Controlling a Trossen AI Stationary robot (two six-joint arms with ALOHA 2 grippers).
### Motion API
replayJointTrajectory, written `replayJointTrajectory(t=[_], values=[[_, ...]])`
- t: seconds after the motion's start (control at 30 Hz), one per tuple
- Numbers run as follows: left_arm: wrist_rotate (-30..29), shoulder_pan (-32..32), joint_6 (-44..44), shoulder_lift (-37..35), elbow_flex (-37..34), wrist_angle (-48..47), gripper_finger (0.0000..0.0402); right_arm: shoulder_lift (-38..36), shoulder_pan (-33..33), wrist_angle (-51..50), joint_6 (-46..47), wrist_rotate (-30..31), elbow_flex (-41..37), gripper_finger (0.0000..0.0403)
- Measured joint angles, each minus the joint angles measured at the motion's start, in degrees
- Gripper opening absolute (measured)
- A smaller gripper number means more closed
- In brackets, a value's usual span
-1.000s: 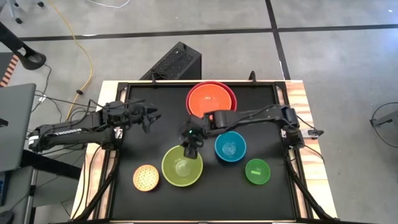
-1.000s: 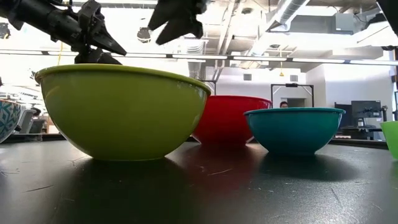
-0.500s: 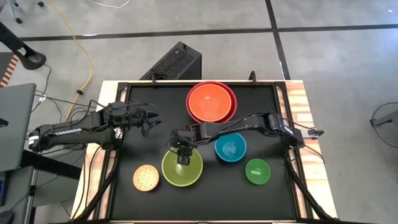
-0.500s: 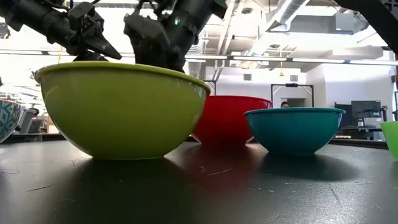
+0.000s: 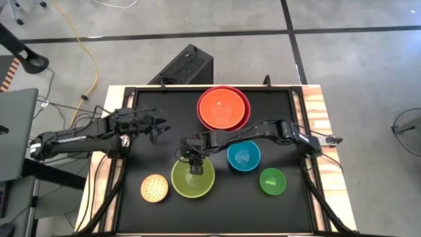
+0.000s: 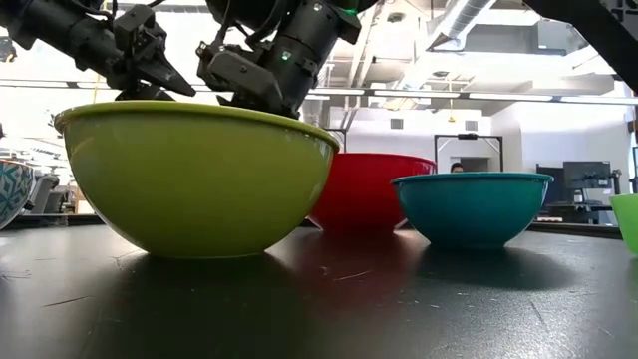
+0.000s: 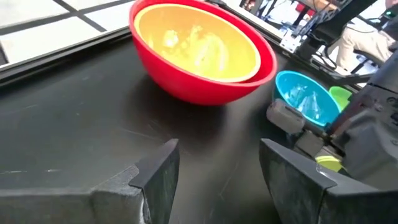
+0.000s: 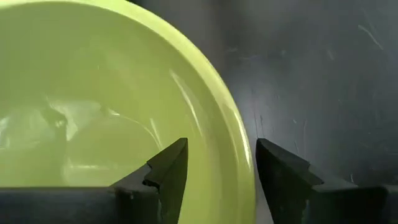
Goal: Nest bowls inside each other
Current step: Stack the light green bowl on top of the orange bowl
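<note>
- Right claw [image 5: 195, 169] is down at the lime-green bowl [image 5: 192, 179], fingers spread and straddling its far rim: the right wrist view shows one finger [image 8: 163, 171] over the inside of the bowl and the other over the black table [image 8: 323, 81] just outside. Not clamped on the rim, there's a visible gap on both sides of the wall.
- In the low view that same claw [image 6: 261, 98] sits right on top of the lime-green bowl's edge [image 6: 194, 179], arm coming in from above.
- Left claw [image 5: 160, 126] is just hanging out over the left side of the table, well away from any bowl, fingers wide apart and gripping nothing. Its wrist view looks past both fingers [image 7: 158, 174] at the red and orange bowls.
- Orange bowl [image 5: 222, 107] is already sitting inside the red bowl [image 5: 245, 107] at the back middle of the table, so that pair is nested.
- Blue bowl [image 5: 243, 156] is just beside the lime-green one, on its right in the high view, apart from it.
- Small bright green bowl [image 5: 272, 181] is near the front right, on its own.
- Pale-yellow speckled bowl [image 5: 154, 188] is front left, just beside the lime-green bowl, not touching as far as I can tell.
</note>
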Motion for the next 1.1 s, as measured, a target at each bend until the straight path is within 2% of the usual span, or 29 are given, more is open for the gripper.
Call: replayJointTrajectory(t=[0.13, 0.27, 0.33, 0.43, 0.5, 0.6, 0.77, 0.97, 1.1], values=[[-1.6, 0.0, -0.3, 0.0, 0.0, 0.0, 0.021, 0.0, -0.7, -0.9, 0.4, -6.2, 0.0, 0.0138], [-2.7, 0.0, -0.5, 0.0, 0.0, 0.0, 0.021, -0.1, -1.3, -2.3, 0.4, -7.9, 0.0, 0.0051], [-3.2, 0.0, -0.5, 0.0, 0.0, 0.0, 0.021, -0.6, -1.8, -3.3, 0.8, -9.8, 0.1, 0.002], [-4.3, 0.0, -0.6, 0.0, 0.0, 0.0, 0.021, -1.3, -2.9, -4.8, 1.9, -14.7, 0.1, 0.0022], [-4.7, 0.0, -0.6, 0.0, 0.0, 0.0, 0.021, -1.9, -3.5, -6.1, 1.7, -15.8, 0.0, 0.0027], [-5.7, 0.0, -0.4, 0.0, 0.0, -0.1, 0.021, -4.9, -4.6, -7.9, 0.0, -16.6, 0.0, 0.0021], [-6.9, 0.0, -0.4, 0.0, -0.1, -0.3, 0.021, -11.8, -7.2, -8.7, -0.1, -22.0, 0.0, 0.0017], [-8.2, 0.0, -1.2, 0.0, -0.1, -0.3, 0.021, -21.8, -11.0, -9.4, -2.9, -21.1, 0.1, 0.0019], [-8.8, 0.0, -1.6, 0.0, -0.1, -0.3, 0.021, -24.9, -16.1, -11.3, -3.1, -19.4, 0.1, 0.0019]])
